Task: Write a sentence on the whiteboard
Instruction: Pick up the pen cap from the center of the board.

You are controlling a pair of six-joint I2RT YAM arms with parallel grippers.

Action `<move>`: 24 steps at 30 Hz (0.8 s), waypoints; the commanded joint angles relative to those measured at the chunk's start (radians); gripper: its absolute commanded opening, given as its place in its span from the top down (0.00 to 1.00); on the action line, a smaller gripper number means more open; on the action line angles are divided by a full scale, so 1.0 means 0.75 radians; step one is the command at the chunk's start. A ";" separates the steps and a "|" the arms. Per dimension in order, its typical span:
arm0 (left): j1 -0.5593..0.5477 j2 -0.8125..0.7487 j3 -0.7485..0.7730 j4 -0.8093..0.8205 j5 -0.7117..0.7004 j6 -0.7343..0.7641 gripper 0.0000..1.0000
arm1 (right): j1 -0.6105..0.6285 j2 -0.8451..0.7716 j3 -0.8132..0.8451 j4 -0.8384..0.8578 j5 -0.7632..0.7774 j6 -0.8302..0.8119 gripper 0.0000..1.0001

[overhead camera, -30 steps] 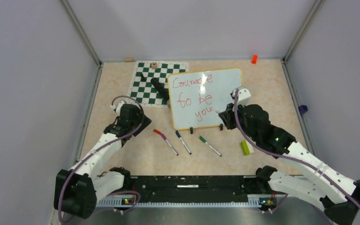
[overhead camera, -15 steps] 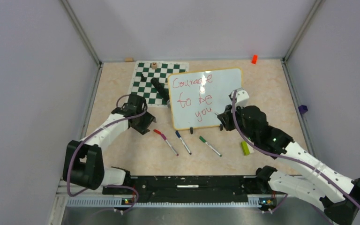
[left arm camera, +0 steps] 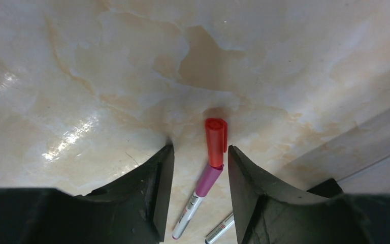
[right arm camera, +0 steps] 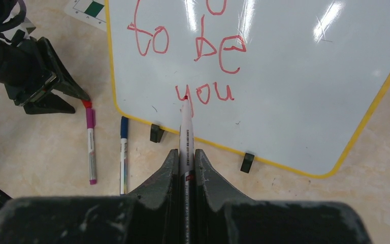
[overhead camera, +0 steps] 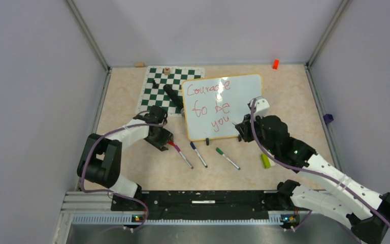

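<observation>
The whiteboard (overhead camera: pixel 244 96) (right arm camera: pixel 304 76), glossy white with a yellow rim, lies at the table's centre back. The sentence (overhead camera: pixel 210 104) (right arm camera: pixel 203 94) is in red: "Courage to be you". My right gripper (overhead camera: pixel 240 127) (right arm camera: pixel 185 152) is shut on a white marker (right arm camera: pixel 186 127). Its red tip is in the air above the board. My left gripper (overhead camera: pixel 167 144) (left arm camera: pixel 198 152) is open and low over the table. It straddles a red cap (left arm camera: pixel 215 142), which lies at the end of a pink-collared marker (left arm camera: pixel 207 182) (overhead camera: pixel 182 155).
A blue marker (overhead camera: pixel 199 154) and a green marker (overhead camera: pixel 227 158) lie in front of the board, near its two black clips (overhead camera: pixel 207 141). A chessboard mat (overhead camera: pixel 157 89) with a black object (overhead camera: pixel 172 95) sits back left. A yellow-green block (overhead camera: pixel 266 160) lies under my right arm.
My left arm has swung right from the table's left side to the red cap, and its jaws have narrowed. The right gripper has barely shifted, and the marker is still in it.
</observation>
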 commanded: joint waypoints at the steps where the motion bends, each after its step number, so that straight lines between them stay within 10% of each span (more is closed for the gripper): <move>1: -0.016 0.062 0.035 0.002 -0.019 -0.080 0.54 | -0.008 -0.013 -0.012 0.076 0.023 0.013 1.00; 10: -0.014 0.084 0.059 0.002 -0.077 -0.093 0.75 | -0.009 -0.029 -0.017 0.076 0.031 0.016 1.00; 13: -0.007 0.004 0.037 0.007 -0.122 -0.063 0.98 | -0.009 -0.037 -0.021 0.075 0.031 0.016 1.00; 24: 0.033 -0.370 -0.099 0.215 0.109 0.054 1.00 | -0.009 -0.045 -0.043 0.168 -0.244 -0.009 1.00</move>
